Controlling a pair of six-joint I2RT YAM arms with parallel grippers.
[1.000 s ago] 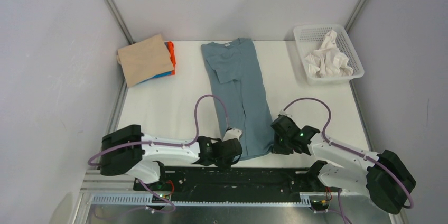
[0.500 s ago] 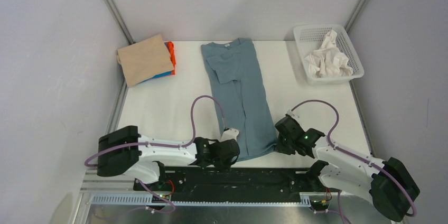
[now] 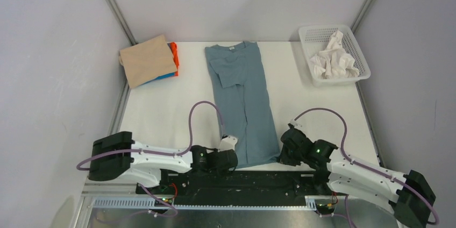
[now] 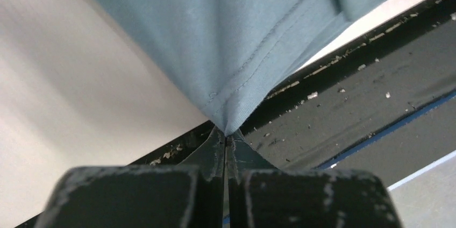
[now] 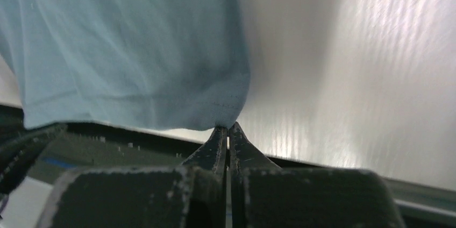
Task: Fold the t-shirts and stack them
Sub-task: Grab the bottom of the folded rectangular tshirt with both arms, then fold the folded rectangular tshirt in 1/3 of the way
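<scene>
A slate blue-grey t-shirt (image 3: 242, 93), folded lengthwise, lies stretched from the back of the table to its near edge, white neck label (image 3: 232, 47) at the far end. My left gripper (image 3: 232, 159) is shut on the hem's left corner. In the left wrist view the cloth (image 4: 215, 34) tapers into the pinched jaws of the left gripper (image 4: 226, 134). My right gripper (image 3: 283, 155) is shut on the hem's right corner. The right wrist view shows the hem (image 5: 123, 50) held at the tips of the right gripper (image 5: 228, 127). Folded t-shirts are stacked back left, tan (image 3: 146, 60) over orange (image 3: 173, 53) and bright blue (image 3: 166, 76).
A white mesh basket (image 3: 361, 51) at the back right holds crumpled white cloth (image 3: 336, 58). A black rail (image 3: 242, 177) runs along the table's near edge, just under both grippers. Grey walls close in the left and right sides.
Both arms have drawn back toward the near edge, pulling the hem with them and sliding the whole shirt along. The right jaws have gone from slightly apart to shut on the hem corner.
</scene>
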